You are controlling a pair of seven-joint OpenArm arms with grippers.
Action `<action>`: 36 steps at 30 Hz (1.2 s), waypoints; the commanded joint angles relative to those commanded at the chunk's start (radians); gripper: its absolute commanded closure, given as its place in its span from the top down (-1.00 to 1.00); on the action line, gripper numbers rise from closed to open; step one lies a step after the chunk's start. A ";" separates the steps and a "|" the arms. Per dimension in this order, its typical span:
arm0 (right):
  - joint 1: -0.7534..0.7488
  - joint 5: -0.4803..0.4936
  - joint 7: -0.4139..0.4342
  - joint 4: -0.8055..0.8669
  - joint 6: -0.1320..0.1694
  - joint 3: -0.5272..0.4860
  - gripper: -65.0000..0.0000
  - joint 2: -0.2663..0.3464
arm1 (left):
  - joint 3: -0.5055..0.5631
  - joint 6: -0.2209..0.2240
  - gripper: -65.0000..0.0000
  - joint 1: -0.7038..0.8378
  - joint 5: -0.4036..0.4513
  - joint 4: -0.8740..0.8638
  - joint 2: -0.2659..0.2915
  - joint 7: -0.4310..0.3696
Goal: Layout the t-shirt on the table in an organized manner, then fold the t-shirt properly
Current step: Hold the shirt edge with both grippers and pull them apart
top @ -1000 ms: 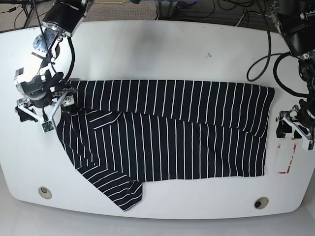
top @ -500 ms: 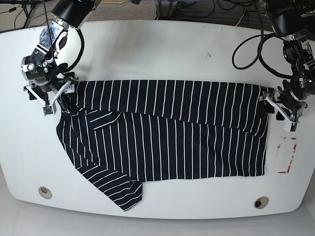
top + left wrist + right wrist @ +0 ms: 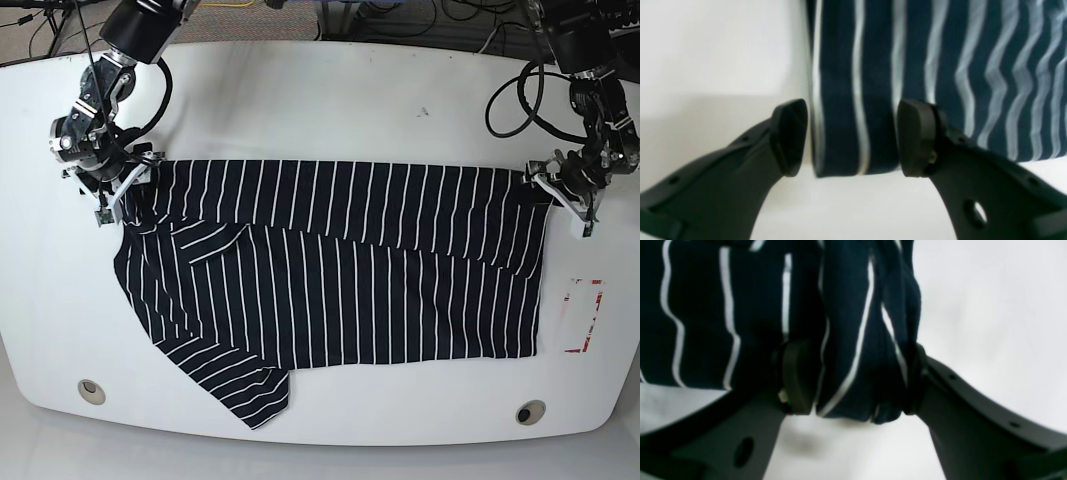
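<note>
The striped dark t-shirt [image 3: 340, 270] lies spread across the white table [image 3: 320, 100], with one sleeve trailing toward the front left. At the shirt's upper right corner, my left gripper [image 3: 557, 192] is open. In the left wrist view the shirt's corner [image 3: 840, 133] lies flat between the open fingers of the left gripper [image 3: 851, 136], with a gap on one side. At the upper left corner sits my right gripper [image 3: 118, 192]. In the right wrist view a bunched fold of the shirt [image 3: 860, 340] fills the wide space in the right gripper [image 3: 855, 380], whose jaws stand apart.
A red-and-white tape rectangle [image 3: 583, 315] lies just right of the shirt's hem. Two metal grommet holes [image 3: 91, 390] [image 3: 530, 412] sit near the front edge. Cables [image 3: 520, 90] loop over the table's back right corner.
Both arms have moved toward the back of the table and onto the shirt's upper corners. The left gripper came in from beside the tape to the top right corner. The shirt has stayed put.
</note>
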 joint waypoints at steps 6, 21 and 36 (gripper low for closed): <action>-0.005 0.000 0.000 -0.003 0.000 -0.005 -0.42 0.012 | 0.000 0.000 0.20 0.002 0.003 -0.002 -0.003 -0.003; -0.034 -0.002 0.000 -0.002 0.000 -0.006 -0.96 0.015 | -0.003 -0.011 -0.69 0.015 0.121 0.003 0.005 -0.002; -0.037 -0.002 0.000 0.000 0.000 -0.006 -0.96 0.014 | -0.100 -0.183 0.02 0.011 0.121 0.144 0.046 0.166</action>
